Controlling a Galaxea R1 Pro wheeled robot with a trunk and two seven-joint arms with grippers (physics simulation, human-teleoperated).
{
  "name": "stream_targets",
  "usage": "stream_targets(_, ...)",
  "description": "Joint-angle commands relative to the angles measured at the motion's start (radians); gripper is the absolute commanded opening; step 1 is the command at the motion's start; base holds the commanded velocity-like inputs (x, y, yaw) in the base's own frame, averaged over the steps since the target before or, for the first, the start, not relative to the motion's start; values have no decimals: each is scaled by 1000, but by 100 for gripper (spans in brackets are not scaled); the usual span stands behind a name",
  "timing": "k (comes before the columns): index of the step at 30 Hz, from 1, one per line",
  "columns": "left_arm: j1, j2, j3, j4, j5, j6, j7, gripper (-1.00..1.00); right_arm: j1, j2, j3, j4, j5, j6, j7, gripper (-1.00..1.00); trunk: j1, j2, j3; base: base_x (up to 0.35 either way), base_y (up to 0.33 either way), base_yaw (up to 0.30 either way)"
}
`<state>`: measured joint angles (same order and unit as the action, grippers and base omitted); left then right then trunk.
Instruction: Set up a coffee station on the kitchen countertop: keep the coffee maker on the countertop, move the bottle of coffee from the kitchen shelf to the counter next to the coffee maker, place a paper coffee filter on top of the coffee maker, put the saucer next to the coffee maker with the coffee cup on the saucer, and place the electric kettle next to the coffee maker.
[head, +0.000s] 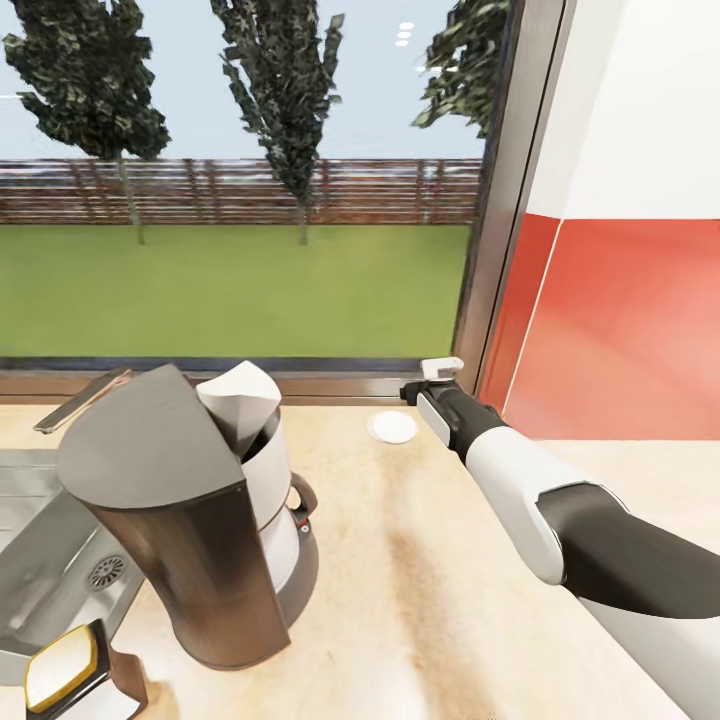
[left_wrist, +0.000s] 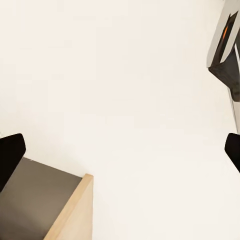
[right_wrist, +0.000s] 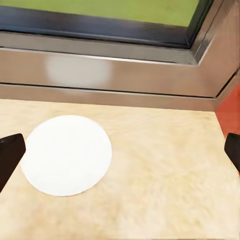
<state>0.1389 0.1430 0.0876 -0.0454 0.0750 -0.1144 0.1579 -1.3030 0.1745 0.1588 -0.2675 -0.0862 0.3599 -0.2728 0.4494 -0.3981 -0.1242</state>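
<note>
Head view: coffee maker (head: 195, 520) stands on the kitchen countertop (head: 430, 580), paper coffee filter (head: 240, 400) sitting in its top. Saucer (head: 391, 427) lies flat behind the coffee maker near the window frame (head: 300, 385); right gripper (head: 432, 378) hovers just beside it.

Left wrist view: left gripper (left_wrist: 120, 155) fingers spread wide, nothing between them.

Right wrist view: right gripper fingers wide apart, saucer (right_wrist: 66, 155) below, untouched.

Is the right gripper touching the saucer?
Apart. In the right wrist view the saucer lies flat on the countertop, both fingertips spread clear of it.
</note>
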Motion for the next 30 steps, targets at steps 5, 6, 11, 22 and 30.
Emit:
stream_targets(5, 1, 0, 6, 4, 8, -1, -1, 100, -1, 0, 8, 0, -9, 6, -7, 100, 1, -2, -2, 0, 0, -167)
stream_targets(6, 1, 0, 6, 4, 8, -1, -1, 100, -1, 0, 8, 2, -9, 6, -7, 100, 1, -2, -2, 0, 0, -61)
stream_targets(11, 2, 1, 4, 8, 8, 5, -1, 100, 2, 0, 9, 53, -9, 2, -4, 100, 1, -2, -2, 24, 0, -19)
stream_targets(22, 7, 4, 1, 45, 7, 13, -3, 100, 4, 0, 10, -97, -10, 8, 13, 100, 1, -2, -2, 35, 0, -1)
stream_targets(30, 7, 4, -1, 78, 6, 14, -3, 100, 3, 0, 4, -154, -59, 10, 70, 100, 1, -2, -2, 0, 0, 0)
